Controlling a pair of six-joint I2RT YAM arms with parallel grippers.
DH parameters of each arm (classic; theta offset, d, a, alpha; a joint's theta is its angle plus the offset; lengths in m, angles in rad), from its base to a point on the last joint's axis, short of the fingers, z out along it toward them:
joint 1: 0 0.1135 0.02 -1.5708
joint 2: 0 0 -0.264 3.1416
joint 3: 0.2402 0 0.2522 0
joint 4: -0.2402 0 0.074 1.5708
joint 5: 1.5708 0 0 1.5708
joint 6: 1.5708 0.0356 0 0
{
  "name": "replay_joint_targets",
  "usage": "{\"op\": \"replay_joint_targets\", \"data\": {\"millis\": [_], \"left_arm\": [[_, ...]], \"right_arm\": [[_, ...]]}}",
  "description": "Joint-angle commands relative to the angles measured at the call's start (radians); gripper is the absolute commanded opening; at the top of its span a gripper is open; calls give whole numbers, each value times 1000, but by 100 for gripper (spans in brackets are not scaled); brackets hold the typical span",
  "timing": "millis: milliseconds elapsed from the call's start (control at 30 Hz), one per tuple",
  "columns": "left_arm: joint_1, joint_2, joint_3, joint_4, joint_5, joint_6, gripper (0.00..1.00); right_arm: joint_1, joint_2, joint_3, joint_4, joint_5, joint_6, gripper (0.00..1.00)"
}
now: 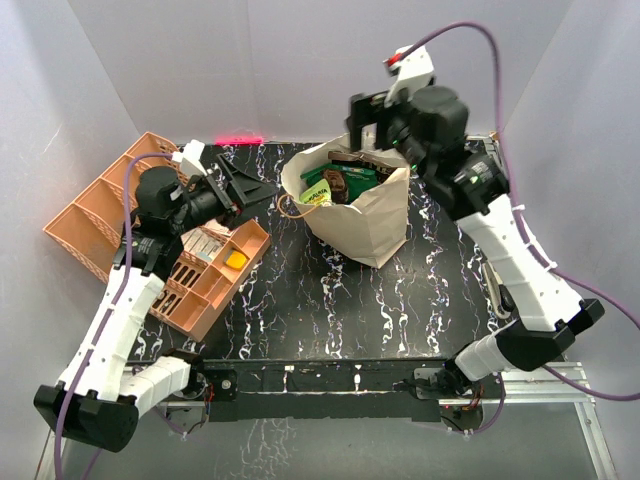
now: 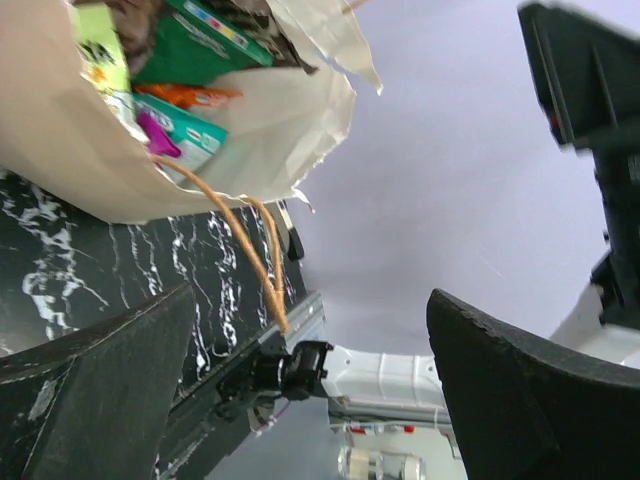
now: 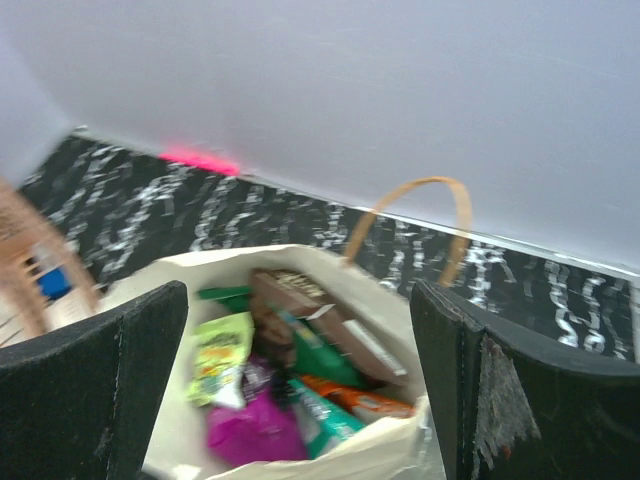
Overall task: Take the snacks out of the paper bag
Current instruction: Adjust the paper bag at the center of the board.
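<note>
The cream paper bag (image 1: pixel 372 218) stands open at the back centre of the black marble table. The snacks (image 1: pixel 335 185) fill it: a dark-brown pouch (image 3: pixel 335 318), a light-green packet (image 3: pixel 220 355), a purple one (image 3: pixel 255 432), and orange (image 3: pixel 365 400) and green ones. My right gripper (image 1: pixel 366 128) hovers just above the bag's far rim, open and empty; in the right wrist view its gap (image 3: pixel 300 385) frames the snacks. My left gripper (image 1: pixel 246 190) is open and empty, just left of the bag. It faces the bag's side (image 2: pixel 60 140) and its tan handle (image 2: pixel 255 245).
An orange compartment tray (image 1: pixel 205 300) with small boxes lies at the left under the left arm. A taller orange lattice basket (image 1: pixel 95 215) stands behind it. Grey walls close in at the back and sides. A red light strip (image 1: pixel 240 138) marks the back edge.
</note>
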Motion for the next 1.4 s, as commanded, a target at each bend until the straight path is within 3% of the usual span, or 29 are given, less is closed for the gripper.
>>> {"op": "replay_joint_targets", "data": {"millis": [0,200,433,700,800,900,1067,1167,1367], "left_arm": [[-124,44,13,86,-85,-47,98],[-199,118,72,1,-239,10,91],[-230,157,76,24,-333,-7,81],[-254,158,40,94,-341,-67,51],[-260,147,30,100,-341,-82,37],[-264,140,38,91,-336,-83,22],[-263,154,148,-24,-377,-15,6],[-262,189,254,-115,-392,28,0],[-242,257,460,-261,-368,111,0]], "right_arm": [[-201,59,56,11,-201,-4,99],[-404,176,158,49,-470,27,99],[-500,276,192,125,-693,85,92],[-501,317,142,183,-727,71,82],[-501,357,167,173,-730,51,68],[-501,391,198,153,-767,58,42],[-500,377,194,157,-879,155,8],[-500,311,120,233,-952,256,7],[-481,150,-16,298,-974,391,7]]}}
